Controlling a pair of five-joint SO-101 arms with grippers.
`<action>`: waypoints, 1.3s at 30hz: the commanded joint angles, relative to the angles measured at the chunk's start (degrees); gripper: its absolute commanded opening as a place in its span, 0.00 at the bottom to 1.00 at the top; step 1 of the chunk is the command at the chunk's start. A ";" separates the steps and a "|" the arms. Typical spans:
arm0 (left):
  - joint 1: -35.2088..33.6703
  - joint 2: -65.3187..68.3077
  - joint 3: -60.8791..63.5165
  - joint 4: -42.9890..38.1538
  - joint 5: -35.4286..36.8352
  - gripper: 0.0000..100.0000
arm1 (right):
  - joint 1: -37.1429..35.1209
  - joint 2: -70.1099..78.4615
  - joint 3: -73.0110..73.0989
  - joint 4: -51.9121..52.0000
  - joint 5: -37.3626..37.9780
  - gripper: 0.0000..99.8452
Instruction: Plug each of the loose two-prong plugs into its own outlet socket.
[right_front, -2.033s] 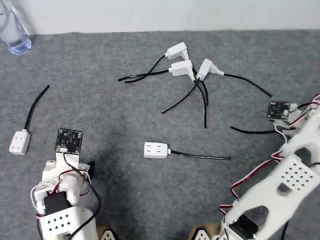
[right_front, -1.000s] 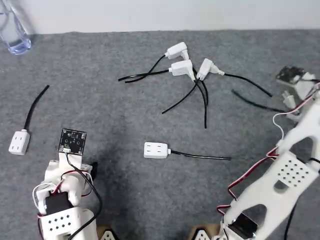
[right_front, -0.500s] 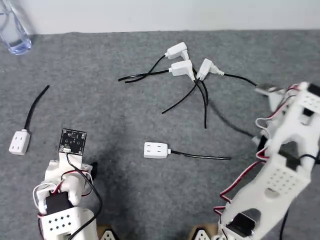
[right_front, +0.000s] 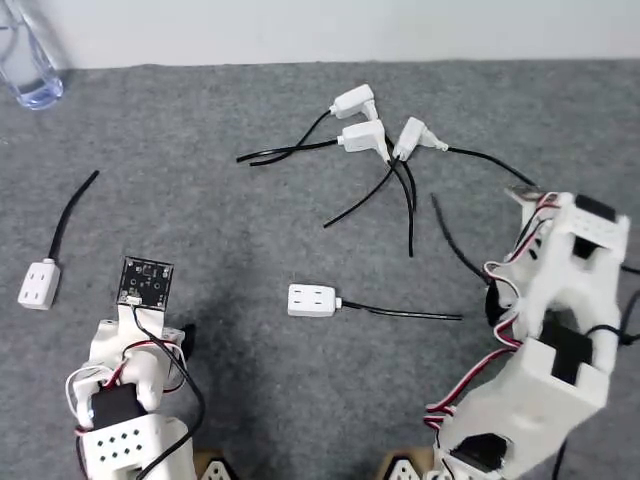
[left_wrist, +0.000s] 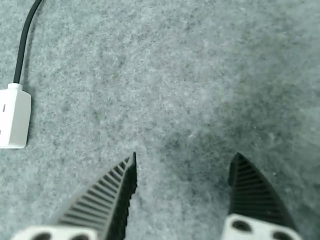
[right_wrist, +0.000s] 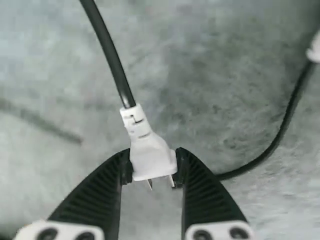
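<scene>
My right claw (right_wrist: 151, 162) is pinching a two-prong plug (right_wrist: 146, 147).
It is gripping the light, hard body by its flat sides, prongs pointing back at my wrist; the limp cord (right_wrist: 107, 55) is trailing off and, I judge, may tug. My left claw (left_wrist: 182, 170) is hanging wide open, holding nothing, over the table (left_wrist: 200, 75). The middle socket (right_front: 312, 300) is lying at nine o'clock from my right arm, sockets with plugs (right_front: 365, 135) already in them at eleven.
</scene>
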 joint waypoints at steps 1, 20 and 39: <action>0.53 -0.35 -0.48 -0.53 0.53 0.28 | -1.89 0.13 1.14 -4.53 -14.15 0.02; 0.53 -0.35 -0.40 -0.62 0.53 0.28 | -8.92 0.75 -9.93 -1.98 -53.10 0.05; 0.53 -0.35 -0.40 -0.62 0.53 0.28 | -16.31 0.57 -16.79 15.69 5.80 0.63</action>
